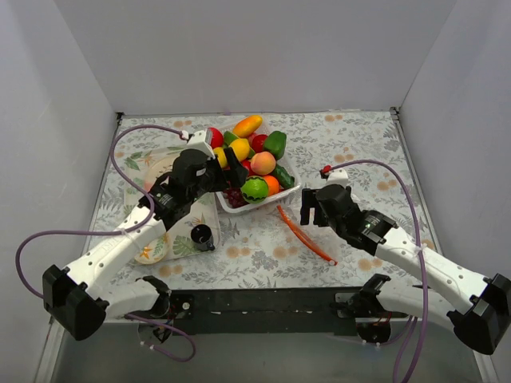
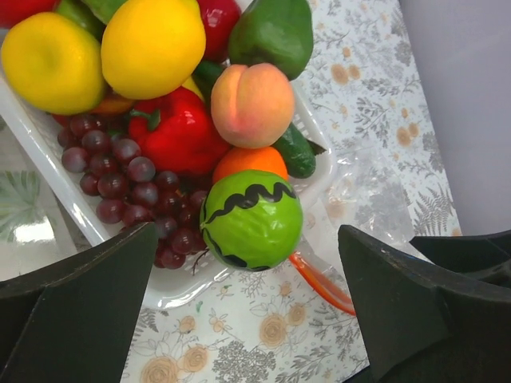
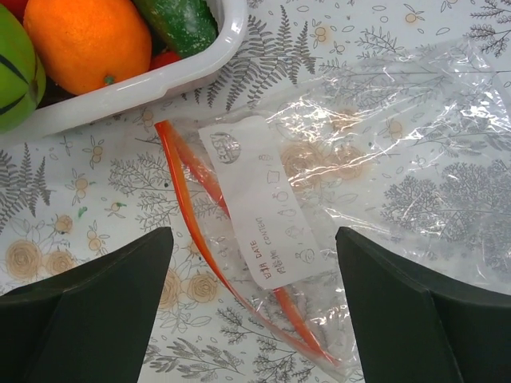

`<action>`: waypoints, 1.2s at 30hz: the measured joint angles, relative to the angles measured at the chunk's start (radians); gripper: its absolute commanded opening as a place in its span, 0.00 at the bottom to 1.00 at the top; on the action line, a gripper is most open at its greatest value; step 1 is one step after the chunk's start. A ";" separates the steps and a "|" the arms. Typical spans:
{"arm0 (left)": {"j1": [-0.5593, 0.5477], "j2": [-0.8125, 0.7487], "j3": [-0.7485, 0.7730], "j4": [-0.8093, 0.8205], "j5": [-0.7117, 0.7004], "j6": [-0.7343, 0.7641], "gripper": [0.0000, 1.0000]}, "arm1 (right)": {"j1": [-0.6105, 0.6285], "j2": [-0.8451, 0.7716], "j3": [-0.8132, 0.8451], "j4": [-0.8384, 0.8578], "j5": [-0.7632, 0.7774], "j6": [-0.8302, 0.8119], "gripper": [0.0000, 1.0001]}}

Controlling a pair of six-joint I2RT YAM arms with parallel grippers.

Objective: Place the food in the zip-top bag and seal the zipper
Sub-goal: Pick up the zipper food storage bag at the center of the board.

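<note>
The food is piled in a white tray (image 1: 229,204): a green striped melon ball (image 1: 255,189), peach (image 1: 263,163), green pepper (image 1: 275,143) and others. My left gripper (image 1: 233,177) is open and empty over the tray's near-left edge. In its wrist view the melon ball (image 2: 251,219), grapes (image 2: 120,175) and red pepper (image 2: 180,132) lie just beyond its gripper (image 2: 247,319). The clear zip-top bag (image 3: 359,159) lies flat on the cloth, its orange-red zipper (image 3: 188,215) (image 1: 306,235) gaping. My right gripper (image 1: 307,209) (image 3: 251,319) is open and empty above the bag's mouth.
The tray rim (image 3: 144,84) sits just left of the bag's mouth. A pale leaf-patterned object (image 1: 152,247) and a black cylinder (image 1: 201,235) lie under the left arm. White walls close in the table on three sides. Purple cables loop by both arms.
</note>
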 measured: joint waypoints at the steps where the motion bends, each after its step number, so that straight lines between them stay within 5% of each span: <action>1: 0.000 0.008 0.000 -0.007 -0.003 -0.002 0.98 | 0.001 0.001 0.000 0.000 -0.006 -0.002 0.89; 12: 0.000 -0.014 -0.061 -0.043 0.003 -0.029 0.98 | 0.231 0.131 -0.035 -0.054 0.068 0.048 0.84; 19: 0.000 -0.094 -0.092 -0.060 0.004 -0.031 0.98 | 0.265 0.301 -0.043 -0.038 0.114 0.012 0.65; 24: 0.000 -0.112 -0.096 -0.062 0.003 -0.032 0.98 | 0.265 0.397 -0.042 0.000 0.126 -0.035 0.66; 30: 0.000 -0.113 -0.097 -0.074 0.003 -0.032 0.98 | 0.265 0.438 -0.007 0.012 0.142 -0.068 0.78; 36: 0.000 -0.113 -0.097 -0.091 0.002 -0.031 0.98 | 0.282 0.444 0.030 0.005 0.182 -0.084 0.68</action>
